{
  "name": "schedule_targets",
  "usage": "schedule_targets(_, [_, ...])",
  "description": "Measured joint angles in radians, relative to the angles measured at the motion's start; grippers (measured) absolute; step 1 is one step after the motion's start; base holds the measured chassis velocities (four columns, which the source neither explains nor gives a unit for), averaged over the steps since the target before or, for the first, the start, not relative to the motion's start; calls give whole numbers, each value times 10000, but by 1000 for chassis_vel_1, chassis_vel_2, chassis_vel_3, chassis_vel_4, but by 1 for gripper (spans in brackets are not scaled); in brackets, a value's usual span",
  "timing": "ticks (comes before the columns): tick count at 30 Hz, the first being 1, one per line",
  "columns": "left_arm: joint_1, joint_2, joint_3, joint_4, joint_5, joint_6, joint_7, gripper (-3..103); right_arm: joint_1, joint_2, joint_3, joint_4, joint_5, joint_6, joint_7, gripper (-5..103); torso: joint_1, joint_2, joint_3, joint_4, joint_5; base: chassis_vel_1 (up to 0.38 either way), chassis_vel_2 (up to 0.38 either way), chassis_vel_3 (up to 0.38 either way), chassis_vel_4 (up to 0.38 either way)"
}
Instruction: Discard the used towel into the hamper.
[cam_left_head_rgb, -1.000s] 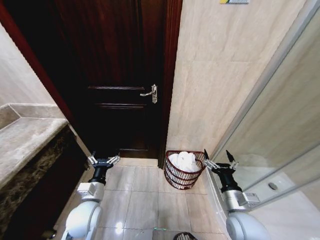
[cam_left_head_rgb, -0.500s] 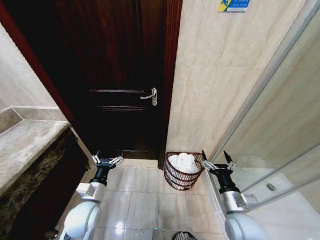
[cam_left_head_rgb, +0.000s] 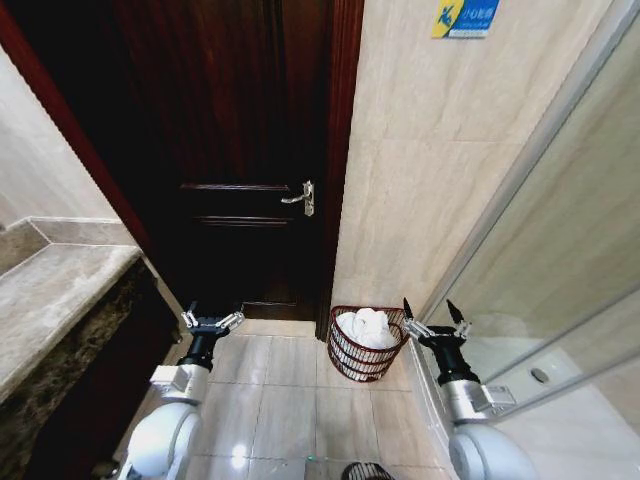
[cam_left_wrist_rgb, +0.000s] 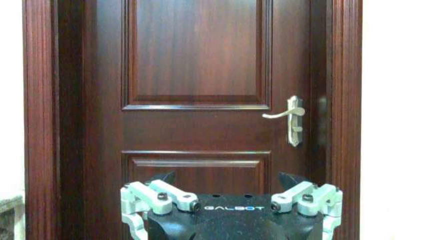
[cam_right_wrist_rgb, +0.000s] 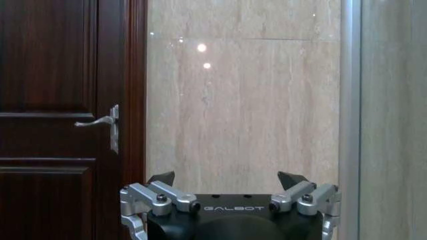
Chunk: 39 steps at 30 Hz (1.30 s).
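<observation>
While head view has towel (cam_left_head_rgb: 366, 327) inside hamper (cam_left_head_rgb: 362, 357) | left gripper (cam_left_head_rgb: 211, 321), right gripper (cam_left_head_rgb: 432, 322) spread, empty | left wrist faces door (cam_left_wrist_rgb: 200, 90), right wrist faces wall

Wire hamper (cam_left_head_rgb: 367, 344) (dark reddish-brown) holds white towel (cam_left_head_rgb: 366, 326), against the wall.

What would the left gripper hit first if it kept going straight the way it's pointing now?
Most likely the dark wooden door. The open left gripper faces its panels squarely, left of the door handle, with nothing between, though the distance is unclear.
</observation>
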Motion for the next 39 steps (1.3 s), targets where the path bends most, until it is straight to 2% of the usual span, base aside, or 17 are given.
schedule_targets(31, [7,-53,75,76,-13,-154,-140,100,-22,-11,-60,102,41,-97,168,100,756,1679,924,0,0,0,0,0,0])
schedule_targets(39, [37,29,122,48,-103,-286,-298,100,-26,-58,-35,261,54,-588,302,100,804,1783,984,-1,0,0,0,0,0])
